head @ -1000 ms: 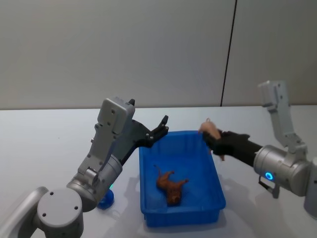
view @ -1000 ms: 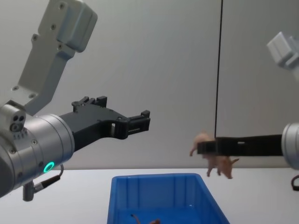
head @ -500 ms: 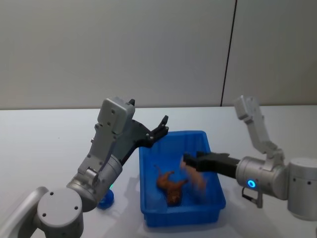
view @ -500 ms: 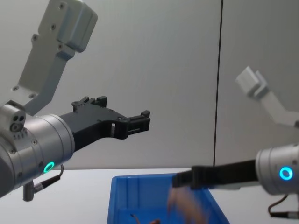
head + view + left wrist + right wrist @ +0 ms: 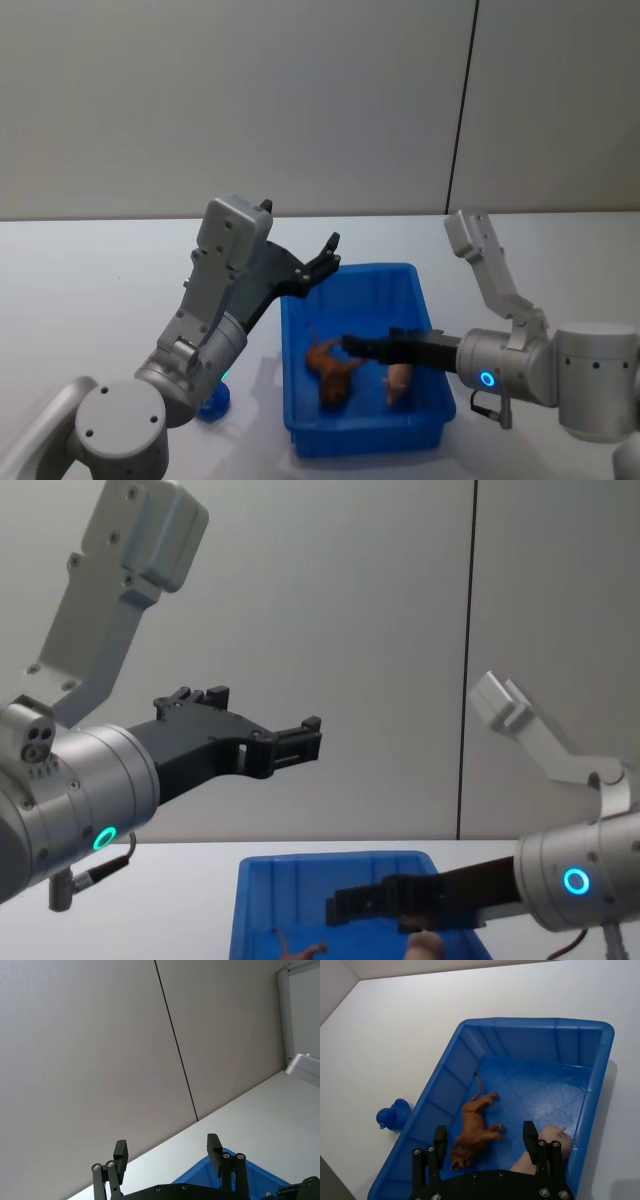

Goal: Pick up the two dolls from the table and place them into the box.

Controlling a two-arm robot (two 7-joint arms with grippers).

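The blue box (image 5: 350,271) stands on the white table (image 5: 80,290) in front of me. Inside it the brown lion doll (image 5: 328,365) lies on its side, and the pale pink doll (image 5: 399,381) lies near the right wall. My right gripper (image 5: 350,345) reaches low over the box, open and holding nothing. In the right wrist view the lion (image 5: 472,1130) lies below the spread fingers and the pink doll (image 5: 542,1147) rests beside one finger. My left gripper (image 5: 325,262) hangs open and still above the box's far left corner, and its wrist view shows the fingers (image 5: 120,1152) apart.
A small blue toy (image 5: 213,400) sits on the table just left of the box, also visible from the right wrist (image 5: 392,1114). A grey wall rises behind the table. Bare tabletop stretches to both sides of the box.
My right arm swung from beside the box's far right corner down into the box and let go of the pink doll, which now lies on the box floor. The left arm stayed still.
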